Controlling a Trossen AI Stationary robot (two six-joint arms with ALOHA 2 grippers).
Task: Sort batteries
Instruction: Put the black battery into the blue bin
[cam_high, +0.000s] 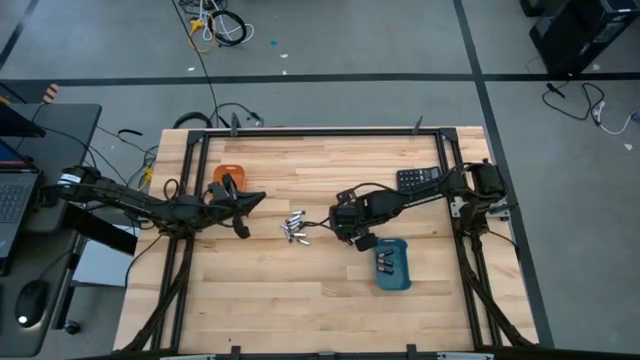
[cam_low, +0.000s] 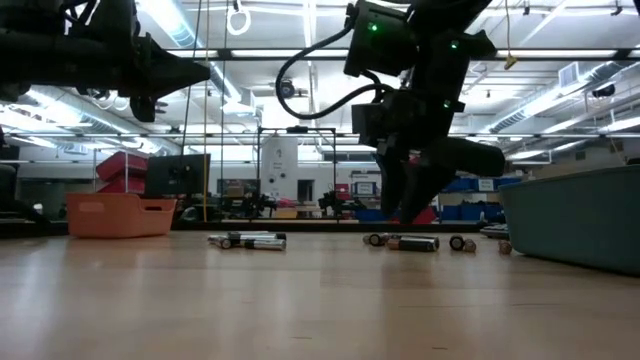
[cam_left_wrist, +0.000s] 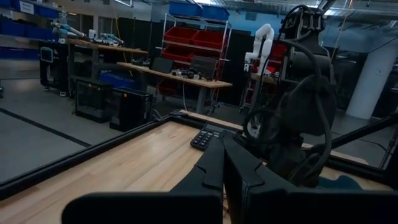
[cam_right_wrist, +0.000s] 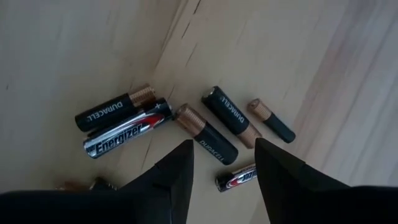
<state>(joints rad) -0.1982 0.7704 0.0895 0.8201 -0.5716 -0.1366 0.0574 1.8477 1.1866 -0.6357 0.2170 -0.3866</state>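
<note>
A: Batteries (cam_high: 294, 228) lie loose at mid-frame in the high view. Why does the right gripper (cam_right_wrist: 222, 163) hover spread and empty?

B: Probably lining up one Duracell cell (cam_right_wrist: 206, 134) for the blue tray (cam_high: 393, 264).

A: And the left gripper (cam_high: 240, 204)?

B: Closed, empty, waiting beside the orange tray (cam_high: 229, 172).

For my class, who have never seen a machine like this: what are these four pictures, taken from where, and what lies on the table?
Two dark robot arms work at a wooden table. One picture looks straight down from above, one looks level across the tabletop, and two come from small cameras on each arm's wrist. In the middle lies a loose pile of batteries. The right gripper hovers over them with its fingers open, holding nothing. The left gripper waits shut, raised near an orange tray. A blue tray already holds a few batteries, and a black calculator lies farther back.
</note>
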